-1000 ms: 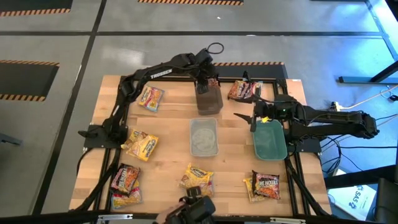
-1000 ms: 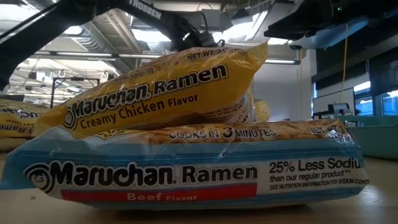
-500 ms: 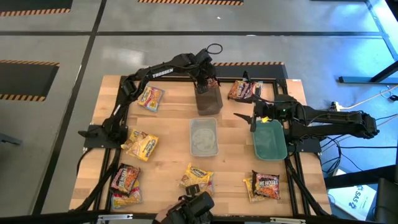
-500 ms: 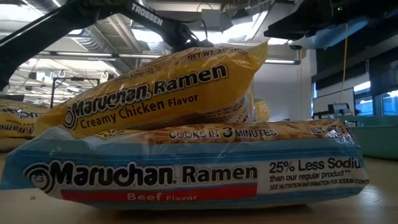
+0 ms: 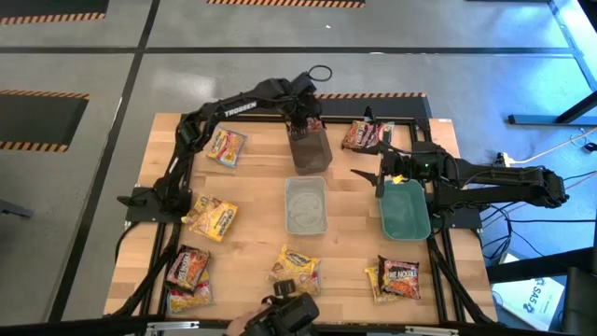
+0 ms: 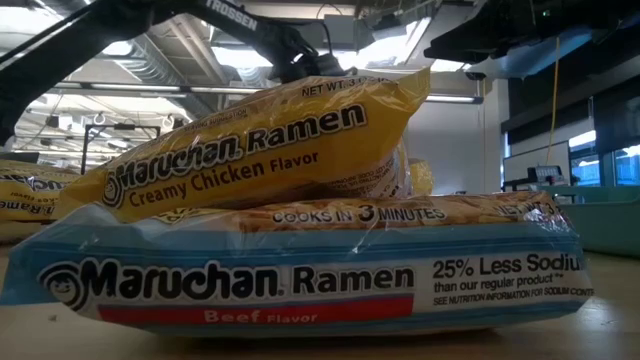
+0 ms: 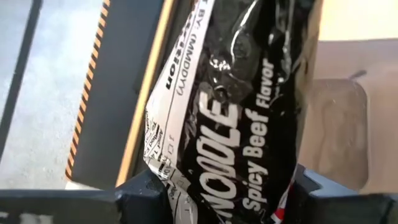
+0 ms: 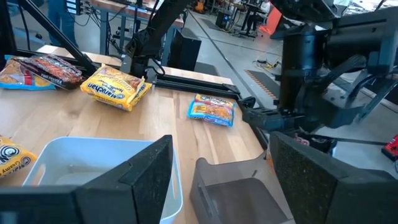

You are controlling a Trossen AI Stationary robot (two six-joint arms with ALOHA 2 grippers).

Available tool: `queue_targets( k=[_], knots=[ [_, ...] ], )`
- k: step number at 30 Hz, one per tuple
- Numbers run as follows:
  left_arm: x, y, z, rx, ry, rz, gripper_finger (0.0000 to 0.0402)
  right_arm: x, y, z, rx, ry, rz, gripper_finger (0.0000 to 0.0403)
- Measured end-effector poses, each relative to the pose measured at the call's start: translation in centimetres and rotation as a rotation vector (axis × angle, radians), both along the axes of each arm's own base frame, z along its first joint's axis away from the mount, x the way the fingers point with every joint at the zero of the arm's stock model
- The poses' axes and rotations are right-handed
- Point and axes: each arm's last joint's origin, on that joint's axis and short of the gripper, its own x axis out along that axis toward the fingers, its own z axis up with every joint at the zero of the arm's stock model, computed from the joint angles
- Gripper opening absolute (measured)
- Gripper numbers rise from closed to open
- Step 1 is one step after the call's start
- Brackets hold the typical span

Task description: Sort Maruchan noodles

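Left gripper clamps a black crinkled plastic Spicy Beef noodle packet directly above the dark grey rectangular bin. Right gripper hovers, fingers apart, empty, over the table by the teal bin.

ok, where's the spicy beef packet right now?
In the left gripper, which is shut on the spicy beef packet; in the high view it hangs over the dark grey bin at the table's far middle.
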Motion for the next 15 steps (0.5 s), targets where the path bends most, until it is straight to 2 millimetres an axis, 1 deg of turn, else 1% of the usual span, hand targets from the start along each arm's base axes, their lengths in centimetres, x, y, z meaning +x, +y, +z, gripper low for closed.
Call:
queue_targets(
  k=[5, 11, 15],
  knots=[
    [-0.32, -0.27, -0.21, -0.005, 0.054, 0.010, 0.0163, 0.00, 0.01, 0.00, 0.001, -0.001, 0.000, 0.0253],
    [-0.21, -0.24, -0.17, 0.003, 0.046, 0.010, 0.0163, 0.00, 0.00, 0.00, 0.002, -0.001, 0.000, 0.0253],
    [-0.37, -0.08, -0.56, -0.020, 0.060, 0.032, 0.0163, 0.00, 0.01, 0.01, 0.002, -0.001, 0.000, 0.0253]
  ],
)
